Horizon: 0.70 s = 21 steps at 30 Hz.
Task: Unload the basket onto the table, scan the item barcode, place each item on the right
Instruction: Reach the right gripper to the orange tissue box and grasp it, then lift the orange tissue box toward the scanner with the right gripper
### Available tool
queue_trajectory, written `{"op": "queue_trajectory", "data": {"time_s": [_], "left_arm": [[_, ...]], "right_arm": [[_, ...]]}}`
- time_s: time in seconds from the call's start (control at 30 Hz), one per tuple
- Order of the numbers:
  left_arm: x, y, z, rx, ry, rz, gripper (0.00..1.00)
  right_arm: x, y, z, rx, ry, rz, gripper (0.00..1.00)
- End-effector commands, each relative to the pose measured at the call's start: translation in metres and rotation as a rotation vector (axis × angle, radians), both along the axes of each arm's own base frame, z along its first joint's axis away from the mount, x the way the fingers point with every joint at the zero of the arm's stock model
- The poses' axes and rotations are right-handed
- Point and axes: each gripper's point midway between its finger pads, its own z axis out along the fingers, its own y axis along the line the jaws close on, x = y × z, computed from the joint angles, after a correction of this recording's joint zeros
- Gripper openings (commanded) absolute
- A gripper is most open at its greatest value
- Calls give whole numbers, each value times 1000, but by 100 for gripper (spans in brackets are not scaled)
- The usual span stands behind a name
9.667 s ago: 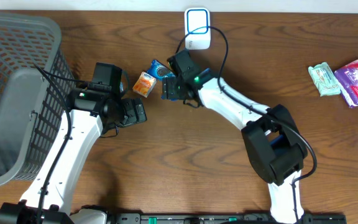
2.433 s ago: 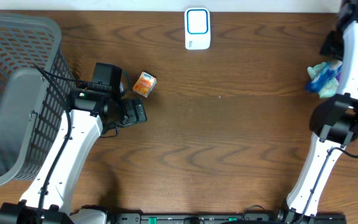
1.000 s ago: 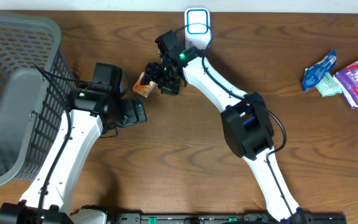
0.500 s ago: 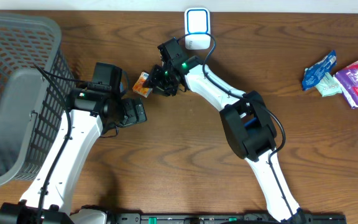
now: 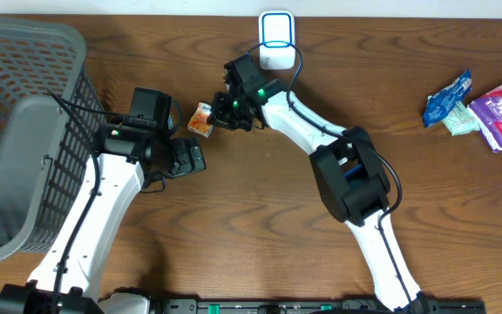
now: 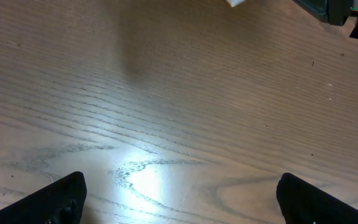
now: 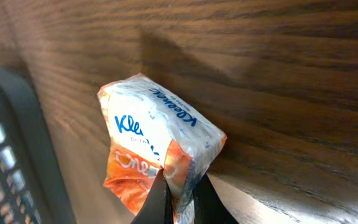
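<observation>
We have the right gripper (image 7: 180,196) clamped on a corner of the pack (image 7: 157,149), ready to carry it to the scanner (image 5: 276,39) at the far edge; left gripper (image 6: 179,196) gapes, idle.

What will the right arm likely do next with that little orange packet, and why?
Probably lift it a little. The right tool is shut on a corner of the orange tissue pack, which appears to rest on the wooden table; the white scanner sits a short way beyond, so raising the pack comes before carrying it there.
</observation>
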Motion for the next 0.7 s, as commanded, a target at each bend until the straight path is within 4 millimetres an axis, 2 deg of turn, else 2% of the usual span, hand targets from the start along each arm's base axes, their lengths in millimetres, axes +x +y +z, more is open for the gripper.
{"op": "queue_trajectory", "data": {"time_s": [0.0, 0.07, 0.1, 0.17, 0.27, 0.37, 0.5, 0.57, 0.67], "left_arm": [[-2, 2, -3, 9, 11, -2, 98], [-2, 2, -3, 9, 11, -2, 98], [-2, 2, -3, 9, 11, -2, 98], [-2, 2, -3, 9, 11, -2, 98], [-2, 2, -3, 9, 11, -2, 98], [-2, 2, -3, 9, 11, -2, 98], [-2, 2, -3, 9, 11, -2, 98], [-2, 2, -3, 9, 11, -2, 98], [-2, 2, -3, 9, 11, -2, 98]], "right_arm": [[-15, -3, -2, 162, 48, 165, 1], [-21, -8, 30, 373, 37, 309, 1], [-23, -12, 38, 425, 35, 340, 1], [-23, -31, 56, 544, 76, 369, 1], [-13, -64, 60, 582, 130, 315, 1], [-9, -86, 56, 579, 6, 363, 1], [-11, -108, 56, 596, -36, 380, 1], [-11, -120, 76, 719, -211, 455, 1], [-9, -137, 93, 815, -385, 484, 1]]}}
